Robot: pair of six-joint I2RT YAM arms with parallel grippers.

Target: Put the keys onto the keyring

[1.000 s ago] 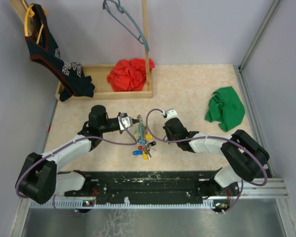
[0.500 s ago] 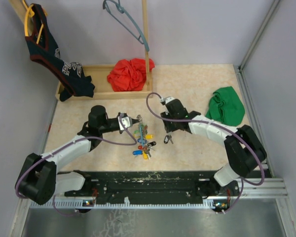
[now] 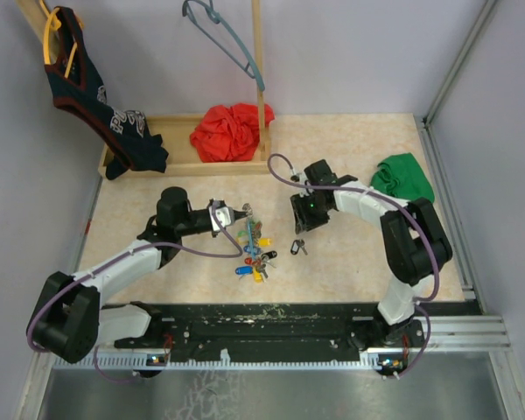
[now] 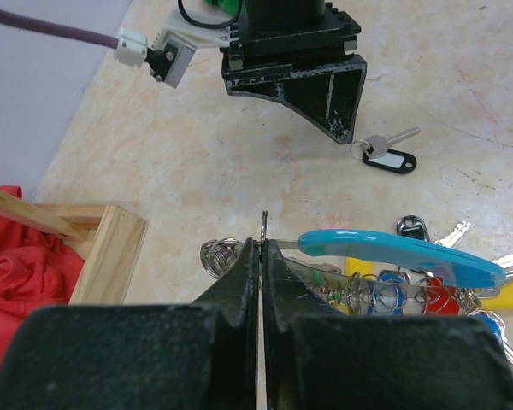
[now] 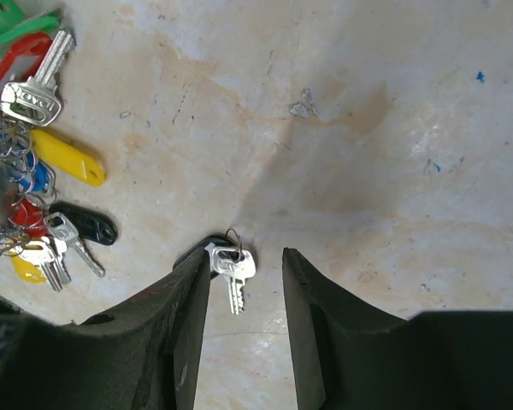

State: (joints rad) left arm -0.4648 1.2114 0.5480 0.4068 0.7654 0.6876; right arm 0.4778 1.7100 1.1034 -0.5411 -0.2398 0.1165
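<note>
Now swung round, the right tool (image 5: 244, 253) gapes above a loose key (image 5: 232, 266), likely pickup next; the left tool (image 4: 262, 249) pinches the keyring (image 4: 402, 252) at twelve o'clock.

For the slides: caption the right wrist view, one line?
Right gripper, fingers open, poised over a lone silver key on the table; key bunch at left.

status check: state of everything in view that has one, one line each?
left claw: shut on keyring
right claw: open, over lone key
lone key: flat on table, off ring
key bunch: threaded on keyring
hanger: hanging
red cloth: crumpled in wooden tray
green cloth: crumpled on table
</note>
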